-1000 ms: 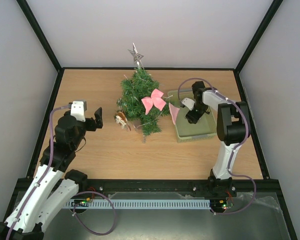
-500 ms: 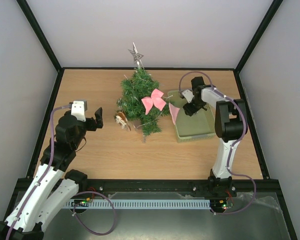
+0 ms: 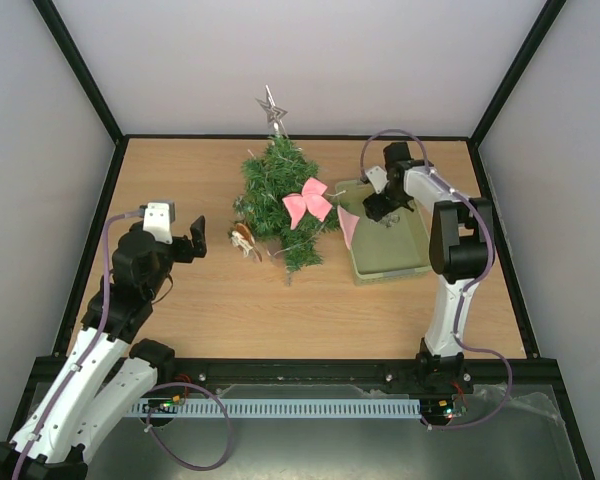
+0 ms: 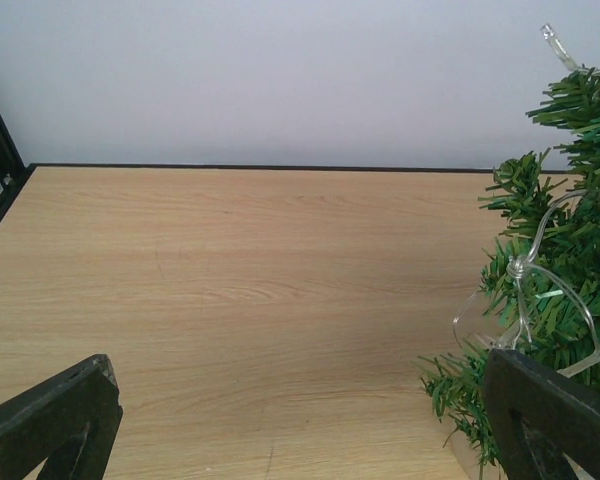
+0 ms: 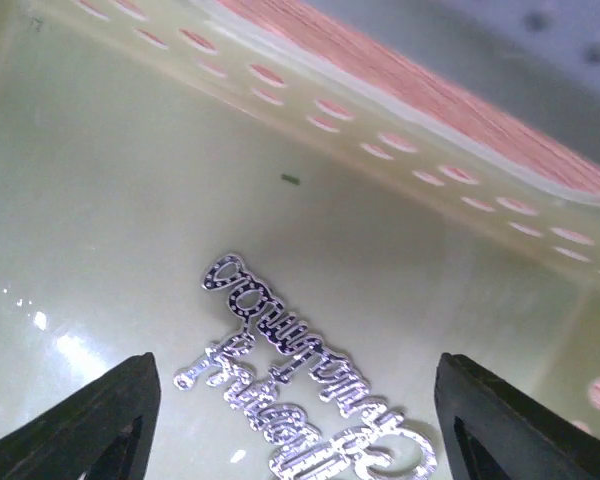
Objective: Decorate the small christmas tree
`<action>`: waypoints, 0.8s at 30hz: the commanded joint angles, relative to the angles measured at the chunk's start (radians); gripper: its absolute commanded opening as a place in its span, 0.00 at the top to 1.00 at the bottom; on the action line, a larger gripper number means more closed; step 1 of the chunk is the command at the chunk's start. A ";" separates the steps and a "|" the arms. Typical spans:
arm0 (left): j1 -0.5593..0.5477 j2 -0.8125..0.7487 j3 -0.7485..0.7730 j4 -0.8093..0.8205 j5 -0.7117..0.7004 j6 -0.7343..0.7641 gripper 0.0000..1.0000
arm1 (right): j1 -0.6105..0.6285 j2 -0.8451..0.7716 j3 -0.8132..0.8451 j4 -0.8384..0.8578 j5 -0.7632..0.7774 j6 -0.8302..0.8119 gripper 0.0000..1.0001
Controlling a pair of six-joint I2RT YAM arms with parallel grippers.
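The small christmas tree (image 3: 278, 192) stands mid-table with a silver star (image 3: 272, 108) on top and a pink bow (image 3: 308, 200) on its right side. Its branches (image 4: 570, 250) and a clear light wire (image 4: 525, 290) fill the right of the left wrist view. My left gripper (image 3: 195, 240) (image 4: 300, 430) is open, left of the tree, beside a small brown ornament (image 3: 243, 238). My right gripper (image 3: 378, 205) (image 5: 300, 430) is open and low inside the pale green basket (image 3: 405, 262). A silver glitter script ornament (image 5: 300, 390) lies on the basket floor between its fingers, untouched.
A second pink bow (image 3: 348, 225) hangs at the basket's left rim. The perforated basket wall (image 5: 380, 130) rises just beyond the script ornament. Black frame posts and grey walls enclose the table on three sides.
My right gripper has shifted from the middle of the basket toward its far left corner. The left arm has stayed almost still.
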 commanded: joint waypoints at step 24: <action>-0.003 -0.009 -0.010 0.023 -0.003 0.008 0.00 | -0.058 0.122 0.103 -0.276 -0.063 0.047 0.36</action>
